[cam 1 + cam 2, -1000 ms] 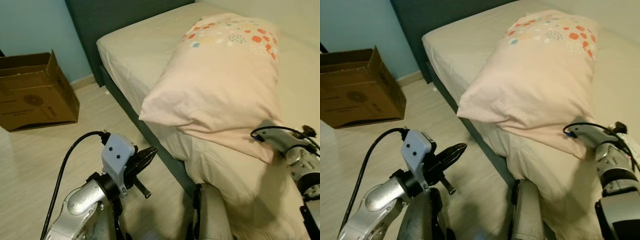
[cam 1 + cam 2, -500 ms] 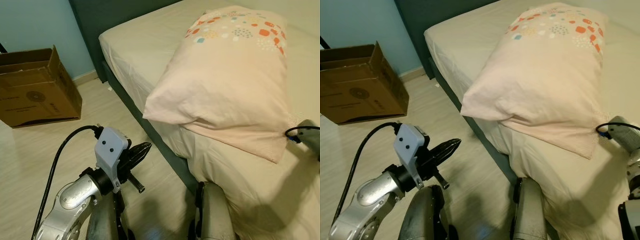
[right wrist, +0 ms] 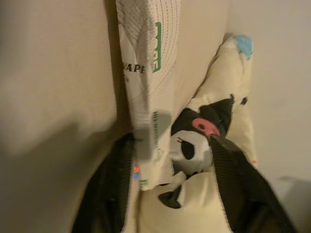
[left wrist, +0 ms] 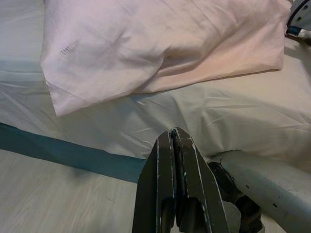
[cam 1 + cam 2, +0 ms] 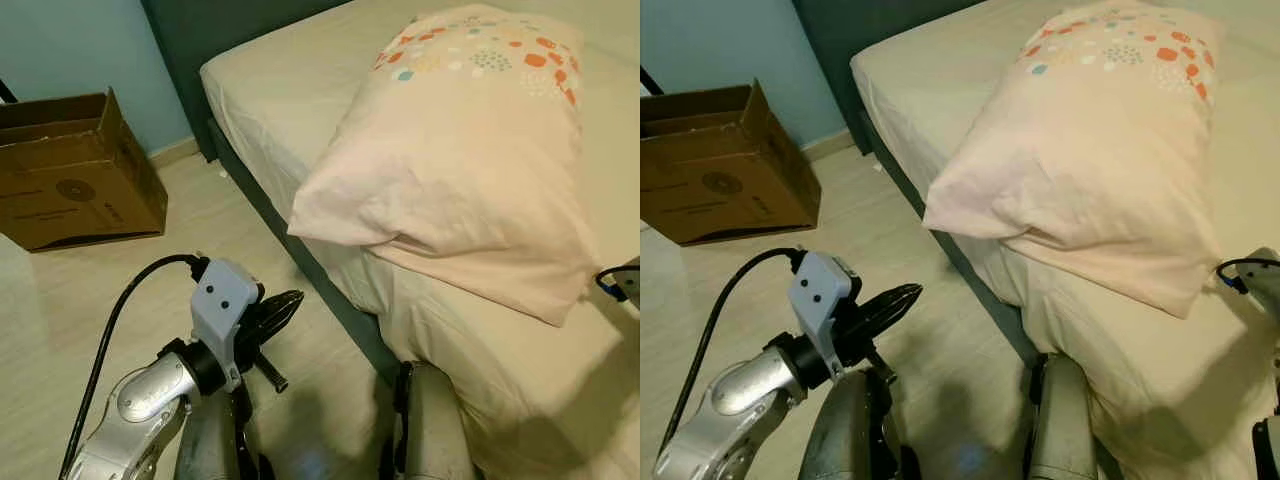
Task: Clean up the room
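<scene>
Left eye view showed a pink pillow (image 5: 450, 170) lying on the bed (image 5: 280, 90). Left tool (image 5: 283, 305) hung fully closed and empty above the floor. Right tool (image 3: 170, 160) spread wide around a cartoon plush (image 3: 209, 141) beside a paper pack (image 3: 146, 87).

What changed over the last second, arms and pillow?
The right arm swung out toward the right edge of the eye views, away from the pale pink pillow with coloured dots; its gripper, jaws open, now points at a white paper pack and a cream plush toy. The left gripper stays shut over the floor. Pillow, beige-sheeted bed and brown cardboard box are unmoved; the camera shifted slightly.
</scene>
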Available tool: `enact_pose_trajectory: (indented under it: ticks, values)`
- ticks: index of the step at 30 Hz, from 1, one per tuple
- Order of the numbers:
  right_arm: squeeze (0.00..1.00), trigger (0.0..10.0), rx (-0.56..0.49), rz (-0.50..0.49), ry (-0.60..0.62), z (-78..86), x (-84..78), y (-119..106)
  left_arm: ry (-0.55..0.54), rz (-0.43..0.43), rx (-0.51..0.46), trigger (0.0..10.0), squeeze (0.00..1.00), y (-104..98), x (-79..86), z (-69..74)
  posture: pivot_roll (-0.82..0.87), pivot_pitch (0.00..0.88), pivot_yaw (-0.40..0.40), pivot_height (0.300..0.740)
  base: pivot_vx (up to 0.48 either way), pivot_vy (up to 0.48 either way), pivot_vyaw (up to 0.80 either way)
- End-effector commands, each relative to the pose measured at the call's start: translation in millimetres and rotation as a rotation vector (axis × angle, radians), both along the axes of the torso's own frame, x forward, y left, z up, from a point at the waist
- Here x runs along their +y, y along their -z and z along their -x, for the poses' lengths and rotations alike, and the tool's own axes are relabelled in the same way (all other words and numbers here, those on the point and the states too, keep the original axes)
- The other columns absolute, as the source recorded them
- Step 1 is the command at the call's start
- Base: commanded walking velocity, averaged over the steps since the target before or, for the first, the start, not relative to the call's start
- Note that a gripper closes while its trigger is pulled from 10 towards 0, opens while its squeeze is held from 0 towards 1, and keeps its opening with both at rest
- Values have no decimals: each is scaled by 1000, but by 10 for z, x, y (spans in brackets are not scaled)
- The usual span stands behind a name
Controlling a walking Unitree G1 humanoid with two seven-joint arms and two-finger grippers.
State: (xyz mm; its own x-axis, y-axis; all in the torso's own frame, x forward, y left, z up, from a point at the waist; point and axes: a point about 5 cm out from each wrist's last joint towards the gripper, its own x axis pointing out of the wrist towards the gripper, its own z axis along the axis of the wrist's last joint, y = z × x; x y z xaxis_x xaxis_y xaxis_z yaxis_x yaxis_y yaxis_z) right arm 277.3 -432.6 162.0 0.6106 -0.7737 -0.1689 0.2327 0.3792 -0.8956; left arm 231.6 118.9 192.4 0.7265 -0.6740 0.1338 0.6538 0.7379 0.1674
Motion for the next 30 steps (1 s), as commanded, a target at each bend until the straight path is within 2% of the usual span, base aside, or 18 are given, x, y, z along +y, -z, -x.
enact_pose_trajectory:
  ticks: [1,21,24,26,28,29,30]
  values:
    - [0,0,19,-37,29,92,-37,102,15,-17,18,10000,0,28,-5,29,149,398,51,528,0,0,0]
    - [0,0,-5,-68,32,107,-31,143,5,-36,23,10000,0,63,8,18,146,386,50,528,0,0,0]
    - [0,0,-78,-87,-29,-51,69,50,-5,-32,12,10000,0,49,29,-2,135,372,46,528,0,0,0]
    - [0,0,-186,-140,-120,-272,246,-63,-13,-28,3,10000,0,39,48,-25,121,357,42,528,0,0,0]
    - [0,0,-186,-140,-120,-272,246,-63,-13,-28,3,10000,0,39,48,-25,121,357,42,528,0,0,0]
    - [0,0,-215,-151,-154,-344,310,-106,-16,-27,0,10000,0,36,53,-32,119,355,41,528,0,0,0]
    - [0,0,-297,-174,-260,-554,521,-243,-23,-26,-7,10000,0,26,66,-52,113,345,35,528,0,0,0]
